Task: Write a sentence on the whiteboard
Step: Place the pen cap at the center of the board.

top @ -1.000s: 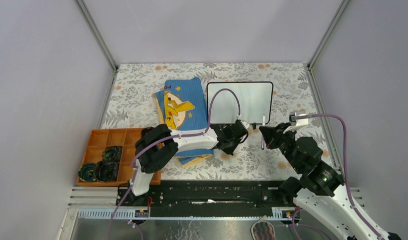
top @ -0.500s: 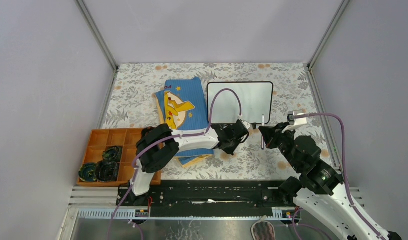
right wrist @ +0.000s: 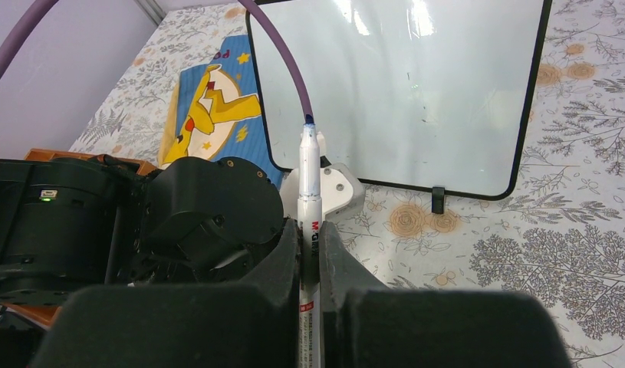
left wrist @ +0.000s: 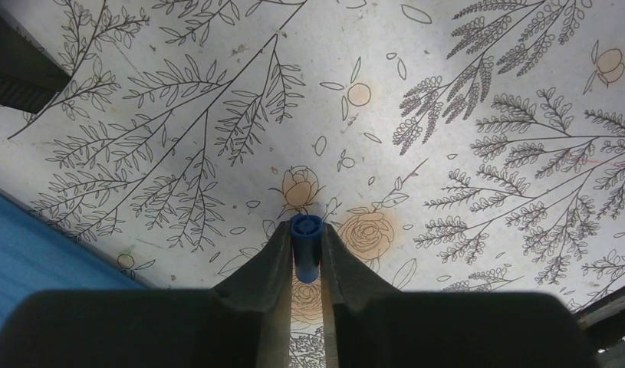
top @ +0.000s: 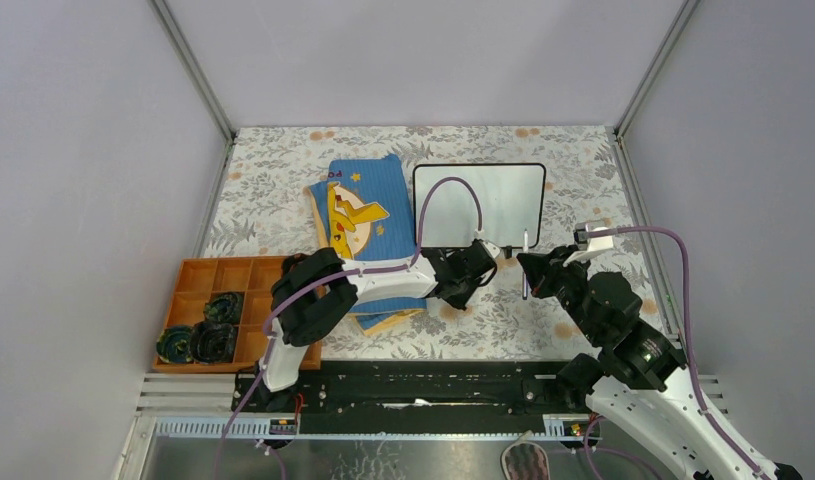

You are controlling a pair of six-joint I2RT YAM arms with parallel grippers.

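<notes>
The whiteboard (top: pixel 480 205) lies flat at the back centre, its black-framed face (right wrist: pixel 401 92) bare, so the sentence is not in view. My right gripper (top: pixel 533 272) is shut on a white marker (right wrist: pixel 308 176), held just in front of the board's near edge. The marker's uncapped blue tip points toward the board. My left gripper (top: pixel 473 272) hangs close to the left of it, pointing down at the floral tablecloth. In the left wrist view its fingers (left wrist: pixel 278 253) press on both sides of a small blue marker cap (left wrist: pixel 305 249).
A blue cartoon-print cloth (top: pixel 363 215) lies left of the board, partly under my left arm. An orange compartment tray (top: pixel 198 285) with dark round items (top: pixel 208 335) sits at the near left. Grey walls enclose the table. A purple cable (right wrist: pixel 286 61) arcs over the board.
The right arm has stayed still with the marker. The left arm looks unmoved.
</notes>
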